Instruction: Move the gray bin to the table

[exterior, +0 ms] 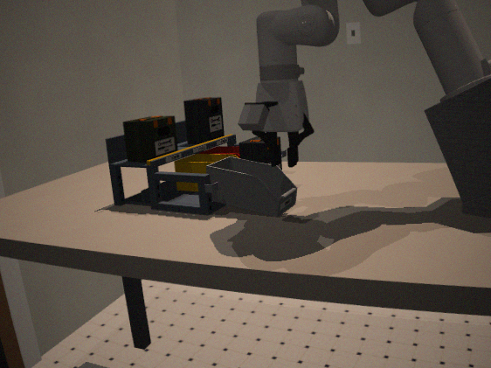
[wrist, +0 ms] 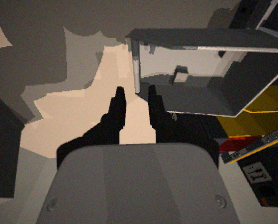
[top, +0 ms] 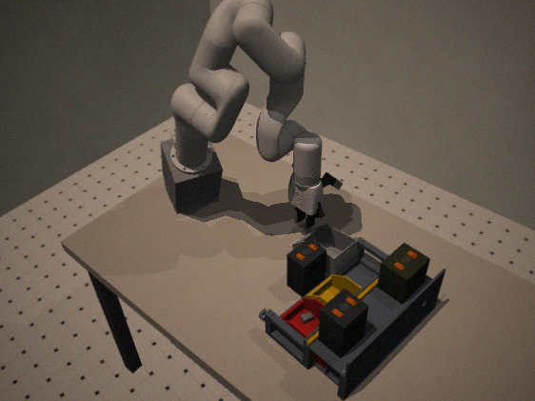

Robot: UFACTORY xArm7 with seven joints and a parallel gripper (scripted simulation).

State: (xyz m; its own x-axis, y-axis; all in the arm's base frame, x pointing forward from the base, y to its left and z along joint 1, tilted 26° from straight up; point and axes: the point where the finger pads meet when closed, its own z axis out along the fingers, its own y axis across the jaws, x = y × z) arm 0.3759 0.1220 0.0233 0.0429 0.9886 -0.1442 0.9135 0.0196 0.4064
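Observation:
The gray open bin (top: pixel 344 254) (exterior: pixel 249 185) (wrist: pixel 200 70) sits at the near end of the dark shelf (top: pixel 395 325) (exterior: pixel 115 167), its sloped open front reaching out over the table. A small gray part (wrist: pixel 180 76) lies inside it. My gripper (top: pixel 307 220) (exterior: pixel 284 160) (wrist: pixel 136 94) points straight down just above the bin's front rim. Its fingers are narrowed to a small gap and hold nothing. In the wrist view the bin's wall edge lines up with the gap between the fingertips.
A yellow bin (top: pixel 333 284) (exterior: pixel 192 167) and a red bin (top: pixel 295 315) stand beside the gray one on the shelf. Three dark boxes (top: pixel 307 265) (top: pixel 344 320) (top: pixel 405 270) stand on and around the shelf. The robot base (top: pixel 190 182) (exterior: pixel 463 141) stands at the table's back.

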